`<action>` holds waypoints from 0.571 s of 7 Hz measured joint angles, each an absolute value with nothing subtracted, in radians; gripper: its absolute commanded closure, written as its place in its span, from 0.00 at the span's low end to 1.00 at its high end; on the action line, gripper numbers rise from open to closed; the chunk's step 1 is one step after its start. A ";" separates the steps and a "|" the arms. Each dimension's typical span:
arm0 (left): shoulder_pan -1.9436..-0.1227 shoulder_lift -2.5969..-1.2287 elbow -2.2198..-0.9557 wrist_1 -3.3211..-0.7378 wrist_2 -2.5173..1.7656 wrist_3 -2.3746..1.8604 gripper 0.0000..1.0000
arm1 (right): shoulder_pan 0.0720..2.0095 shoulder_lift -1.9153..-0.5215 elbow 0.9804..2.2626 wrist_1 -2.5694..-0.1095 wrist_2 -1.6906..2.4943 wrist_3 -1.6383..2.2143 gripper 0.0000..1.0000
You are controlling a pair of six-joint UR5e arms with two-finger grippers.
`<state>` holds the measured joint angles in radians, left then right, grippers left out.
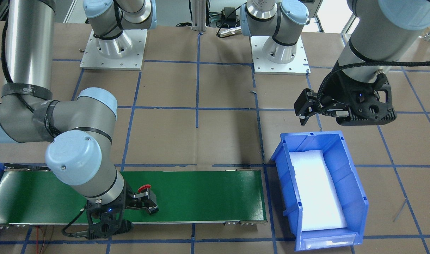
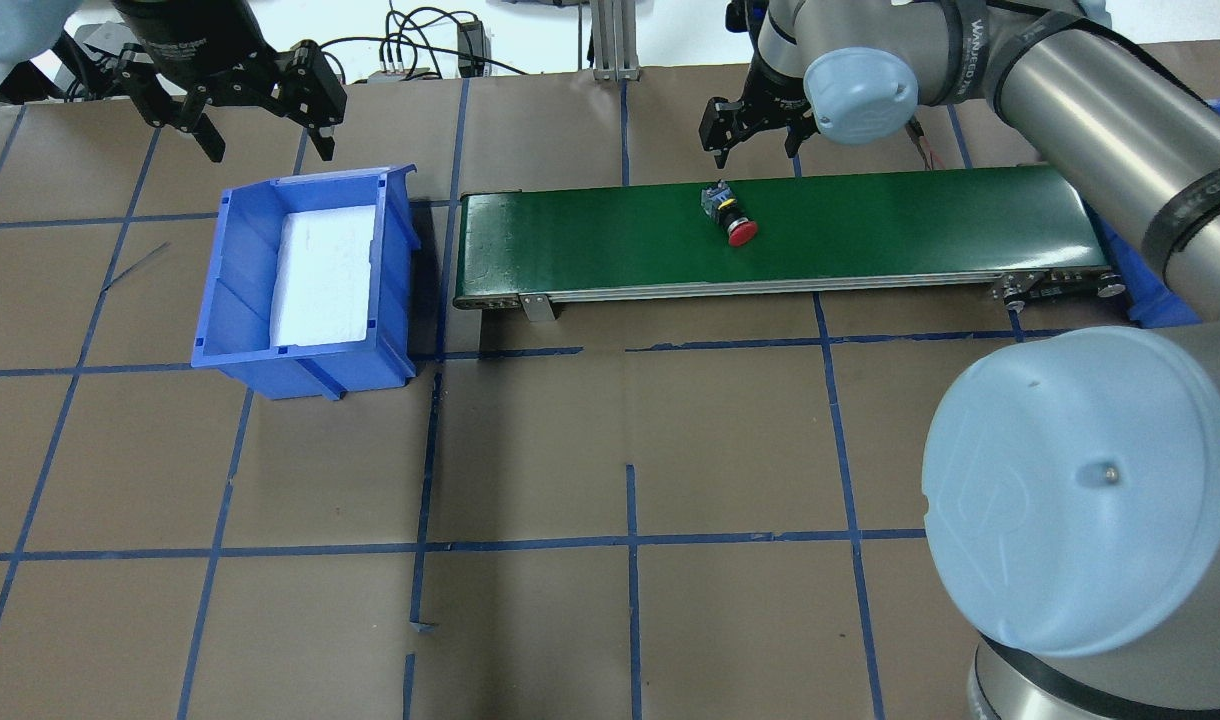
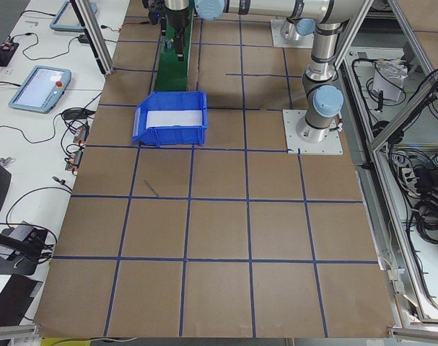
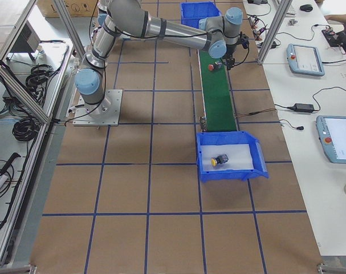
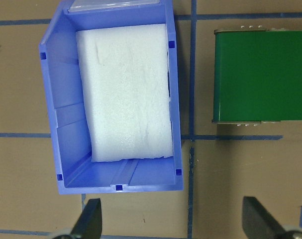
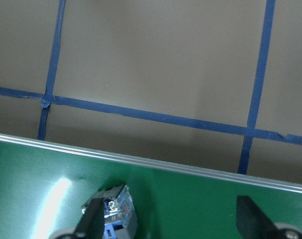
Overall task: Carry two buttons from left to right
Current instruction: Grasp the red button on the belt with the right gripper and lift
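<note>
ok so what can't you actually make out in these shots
- red button: the right wrist view's bottom edge cuts off its cap; only the block body shows.
- second blue bin: contents hidden in all but the right view, under the right arm overhead, cut by the front view's left edge.
- yellow button: seen only in the exterior right view, too small for detail; other views show bare foam in the near bin.

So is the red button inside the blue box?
No, the red button lies on the green belt, outside the blue box.
</note>
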<state>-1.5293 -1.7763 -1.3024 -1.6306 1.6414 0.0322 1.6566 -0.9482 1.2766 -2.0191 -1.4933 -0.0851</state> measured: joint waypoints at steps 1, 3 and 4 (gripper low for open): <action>-1.529 -1.776 -1.302 -1.631 1.641 0.032 0.00 | 1.666 -0.945 1.280 -2.016 -1.495 -0.083 0.04; -1.529 -1.777 -1.303 -1.631 1.642 0.032 0.00 | 1.672 -0.943 1.301 -2.015 -1.496 -0.084 0.04; -1.529 -1.777 -1.304 -1.631 1.642 0.032 0.00 | 1.672 -0.943 1.320 -2.018 -1.498 -0.090 0.04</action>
<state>-1.5294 -1.7771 -1.3036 -1.6306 1.6420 0.0322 1.6722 -0.9428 1.3200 -2.0180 -1.4978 -0.0900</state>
